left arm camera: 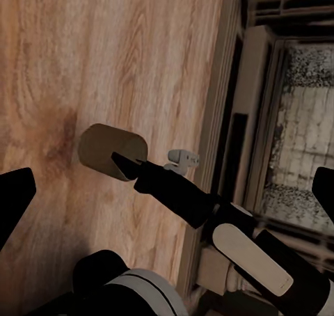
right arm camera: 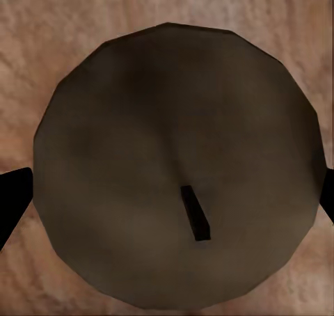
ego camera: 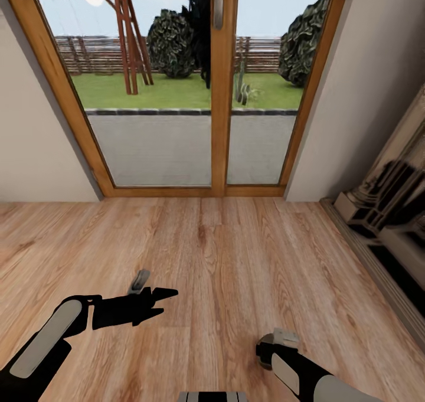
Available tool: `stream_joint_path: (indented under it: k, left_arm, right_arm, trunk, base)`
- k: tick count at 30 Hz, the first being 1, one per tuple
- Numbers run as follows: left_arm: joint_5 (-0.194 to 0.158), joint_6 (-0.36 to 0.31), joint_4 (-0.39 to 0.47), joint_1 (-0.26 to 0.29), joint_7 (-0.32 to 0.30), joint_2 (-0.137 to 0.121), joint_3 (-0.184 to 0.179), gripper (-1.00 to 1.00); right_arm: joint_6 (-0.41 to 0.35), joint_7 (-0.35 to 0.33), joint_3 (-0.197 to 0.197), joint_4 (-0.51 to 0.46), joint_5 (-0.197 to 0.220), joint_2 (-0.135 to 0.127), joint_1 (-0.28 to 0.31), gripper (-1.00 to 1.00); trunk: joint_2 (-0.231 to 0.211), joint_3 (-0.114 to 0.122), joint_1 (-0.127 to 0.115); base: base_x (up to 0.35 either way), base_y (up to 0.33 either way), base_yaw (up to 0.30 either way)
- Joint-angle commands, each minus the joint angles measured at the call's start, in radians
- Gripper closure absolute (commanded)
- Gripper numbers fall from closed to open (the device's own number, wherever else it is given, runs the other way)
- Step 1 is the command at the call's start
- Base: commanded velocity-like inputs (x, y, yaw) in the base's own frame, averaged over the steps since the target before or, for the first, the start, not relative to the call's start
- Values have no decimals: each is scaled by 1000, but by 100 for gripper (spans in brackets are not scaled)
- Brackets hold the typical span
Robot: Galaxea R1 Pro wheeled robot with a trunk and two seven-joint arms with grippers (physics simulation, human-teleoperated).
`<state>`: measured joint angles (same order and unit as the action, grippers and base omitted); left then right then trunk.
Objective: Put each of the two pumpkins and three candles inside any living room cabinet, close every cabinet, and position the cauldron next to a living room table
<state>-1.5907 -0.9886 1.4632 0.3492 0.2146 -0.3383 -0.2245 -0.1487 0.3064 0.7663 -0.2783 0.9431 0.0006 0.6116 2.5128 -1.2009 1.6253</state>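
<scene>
Right claw point(right arm camera: 167, 198) around candle point(right arm camera: 177, 166)

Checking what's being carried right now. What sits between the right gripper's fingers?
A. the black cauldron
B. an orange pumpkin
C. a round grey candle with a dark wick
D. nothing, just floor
C: the right wrist view shows a candle end-on, its dark wick showing, with the right gripper's fingers at its two sides.

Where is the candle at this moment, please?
The candle sits between the right gripper's fingers, low at the head view's right, over the wooden floor.
</scene>
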Motion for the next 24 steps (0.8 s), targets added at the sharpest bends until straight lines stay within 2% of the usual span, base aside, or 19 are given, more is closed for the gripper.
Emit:
stream_joint_path:
  k: [1,4,8,11,24]
  left_arm:
    - [-9,0,1,1,10,-1,-1,-100]
    - [-9,1,0,1,20,-1,-1,-100]
    - [-10,1,0,1,81,1,0,-100]
    - [-11,1,0,1,104,2,0,-100]
    - [-9,1,0,1,113,2,1,-100]
  right_arm:
    - [-5,7,5,-2,5,-1,0,100]
    - [-8,7,5,-2,5,0,0,100]
    - [-8,7,6,-2,5,-1,0,100]
    - [-7,7,6,-2,4,-1,0,100]
    - [-6,5,7,-4,3,1,0,100]
  trunk:
    - [0,3,-1]
    - [-1,15,-2]
    - [-2,30,-4]
    - [-2,42,-5]
    - [-5,92,-11]
  base:
    - [0,0,0]
    - [0,0,0]
    - [0,0,0]
    - [0,0,0]
    - [0,0,0]
